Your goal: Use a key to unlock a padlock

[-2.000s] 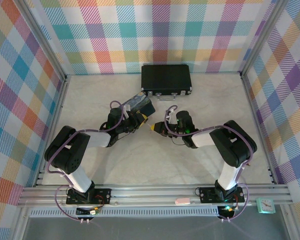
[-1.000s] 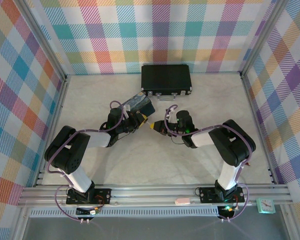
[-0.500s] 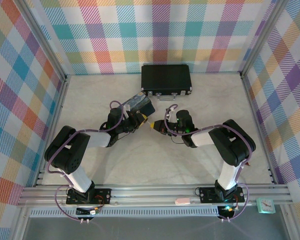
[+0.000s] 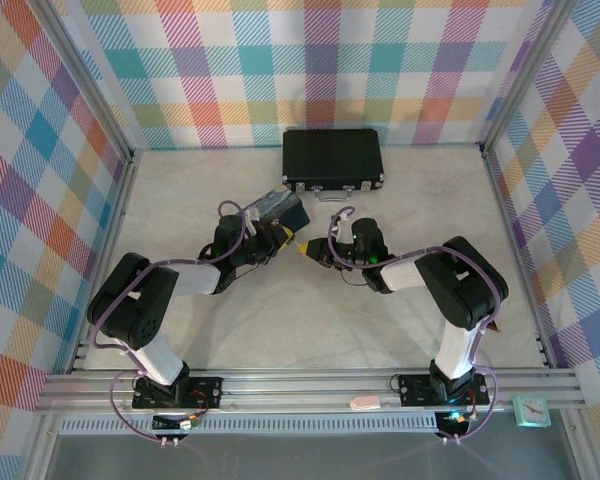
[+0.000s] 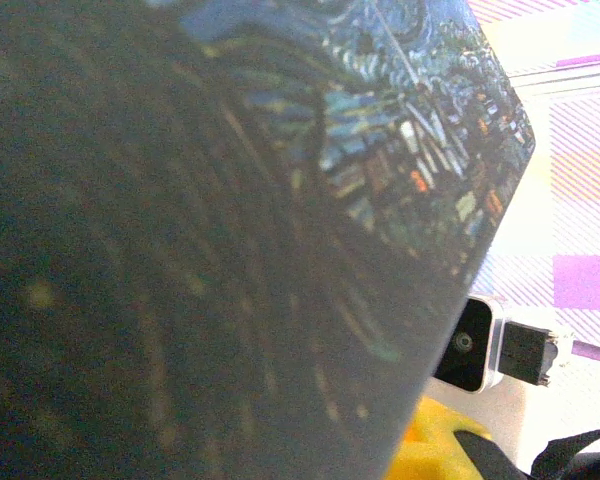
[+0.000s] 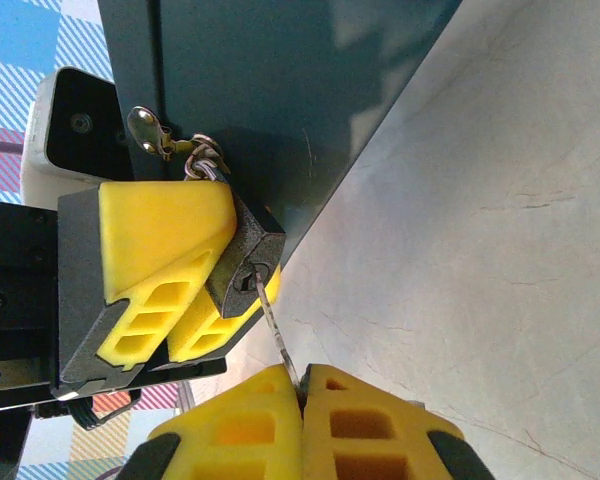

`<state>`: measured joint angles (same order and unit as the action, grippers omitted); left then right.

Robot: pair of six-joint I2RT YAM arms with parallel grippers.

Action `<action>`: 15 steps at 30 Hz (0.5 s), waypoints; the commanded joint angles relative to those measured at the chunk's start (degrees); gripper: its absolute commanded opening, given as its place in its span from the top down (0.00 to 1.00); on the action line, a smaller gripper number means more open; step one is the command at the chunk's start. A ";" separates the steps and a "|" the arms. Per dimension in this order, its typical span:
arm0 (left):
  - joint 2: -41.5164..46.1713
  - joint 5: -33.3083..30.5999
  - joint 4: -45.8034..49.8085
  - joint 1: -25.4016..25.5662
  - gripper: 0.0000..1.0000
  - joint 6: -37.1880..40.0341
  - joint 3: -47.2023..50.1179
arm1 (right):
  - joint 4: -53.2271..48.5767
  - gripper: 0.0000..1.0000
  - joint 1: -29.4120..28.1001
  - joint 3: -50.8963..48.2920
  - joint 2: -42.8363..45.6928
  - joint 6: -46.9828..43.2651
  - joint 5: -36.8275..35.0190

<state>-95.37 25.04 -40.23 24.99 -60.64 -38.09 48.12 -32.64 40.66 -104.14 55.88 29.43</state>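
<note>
Left gripper (image 6: 226, 274): reaches in from the left. Its yellow jaws pinch the padlock's body between them, just to the right of the tin's near corner.
Right gripper (image 6: 300, 378): comes in from the right, tip to tip with the left one. Its yellow jaws are pressed together on the key's near end.
Padlock (image 6: 248, 256): small dark body held off the table, tight against the tin's wall. Its keyhole face is turned towards the right gripper.
Shackle (image 6: 208, 166): silvery, and runs from the padlock up to a brassy hasp on the tin's edge.
Key (image 6: 273, 312): a thin grey blade that slants from the right gripper's closed tips to the keyhole. Its tip is at the slot, but I cannot tell how far in it sits.
Tin (image 4: 281, 207): blue with a painted lid, lying left of centre and tilted, right next to the left gripper.
Briefcase (image 4: 332, 160): black and closed, at the far middle of the table, well apart from both grippers.
Table (image 4: 280, 320): pale and marbled, bare in front of the arms.
</note>
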 commanded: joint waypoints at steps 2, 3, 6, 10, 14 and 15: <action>1.26 1.34 -1.71 0.23 1.00 0.03 -0.57 | 4.40 1.00 0.04 2.52 -0.89 1.55 2.10; 1.21 1.33 -1.78 0.20 1.00 0.00 -0.50 | 4.48 1.00 0.04 2.65 -1.08 1.84 2.31; 0.73 1.58 -2.29 0.32 1.00 -0.06 -0.83 | 5.01 1.00 -0.06 3.63 -1.75 3.00 3.65; 0.06 2.41 -2.92 0.55 1.00 0.00 -1.15 | 6.77 1.00 -0.06 4.90 -2.91 5.76 5.55; 0.01 4.21 -3.88 0.58 1.00 0.58 -0.91 | 1.98 1.00 0.63 6.15 -2.61 6.06 6.55; 0.06 5.25 -3.89 0.58 1.00 0.98 -0.91 | 2.05 1.00 1.34 6.13 -2.65 6.73 7.20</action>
<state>-95.39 23.99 -40.73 24.60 -60.64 -38.09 47.97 -31.79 44.05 -106.80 60.97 33.95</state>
